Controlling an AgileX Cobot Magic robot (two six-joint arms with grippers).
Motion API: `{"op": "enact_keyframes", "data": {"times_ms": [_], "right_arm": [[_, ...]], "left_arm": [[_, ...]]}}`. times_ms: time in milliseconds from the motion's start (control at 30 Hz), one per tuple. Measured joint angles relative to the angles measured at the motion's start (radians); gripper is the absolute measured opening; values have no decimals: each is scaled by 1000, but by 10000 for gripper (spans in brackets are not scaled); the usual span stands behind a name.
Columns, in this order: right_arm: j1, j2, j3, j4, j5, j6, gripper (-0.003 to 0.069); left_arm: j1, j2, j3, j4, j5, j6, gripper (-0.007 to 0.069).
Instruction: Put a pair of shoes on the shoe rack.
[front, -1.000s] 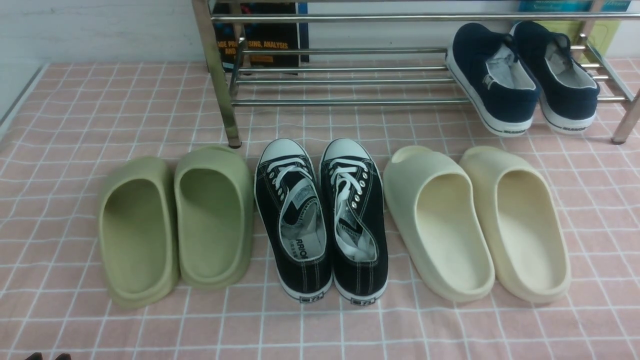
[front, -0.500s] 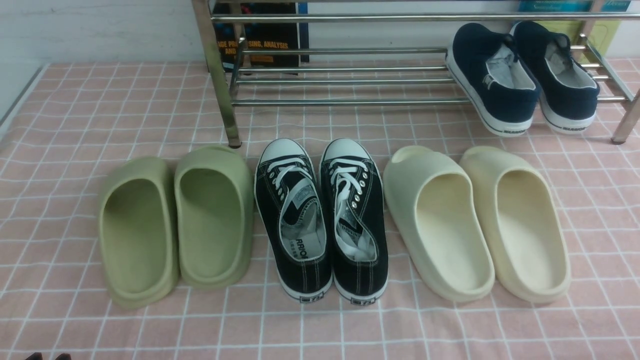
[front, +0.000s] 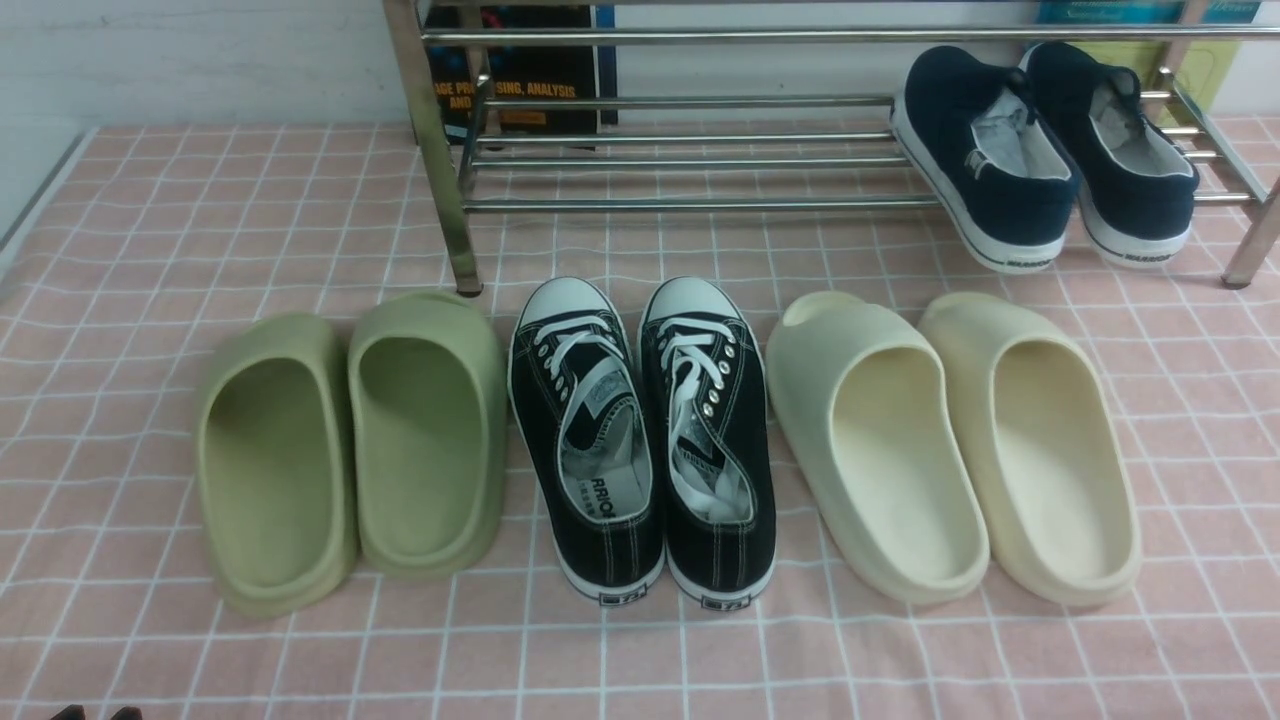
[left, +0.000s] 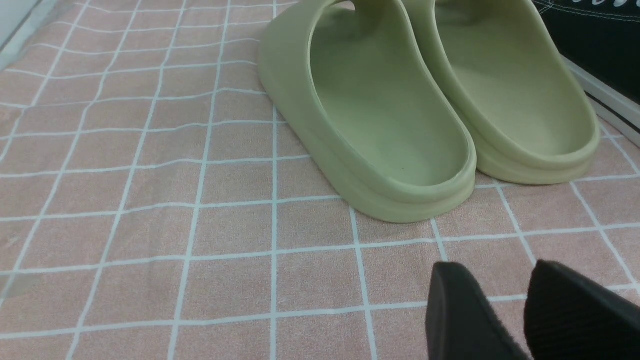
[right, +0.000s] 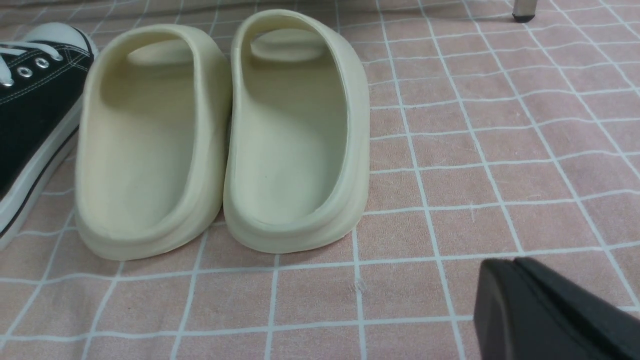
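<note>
The two navy slip-on shoes (front: 985, 150) (front: 1120, 140) sit side by side on the right end of the chrome shoe rack's lower bars (front: 680, 203), heels toward me, overhanging the front bar. My left gripper (left: 495, 270) hovers low over the pink cloth near the heels of the green slides, its fingers apart and empty; its tips just show in the front view (front: 97, 712). My right gripper (right: 515, 265) is shut and empty, low over the cloth to the right of the cream slides. Both grippers are far from the navy shoes.
On the pink checked cloth (front: 150, 200) in front of the rack stand green foam slides (front: 350, 440), black lace-up sneakers (front: 640, 440) and cream foam slides (front: 950, 440) in a row. A rack leg (front: 440, 150) stands behind the green slides. Books lean behind the rack.
</note>
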Motion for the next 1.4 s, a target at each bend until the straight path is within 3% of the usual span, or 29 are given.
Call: {"op": "enact_keyframes", "data": {"times_ms": [1400], "right_arm": [[0,0,0,0,1,0,8]], "left_arm": [[0,0,0,0,0,0,239]]}}
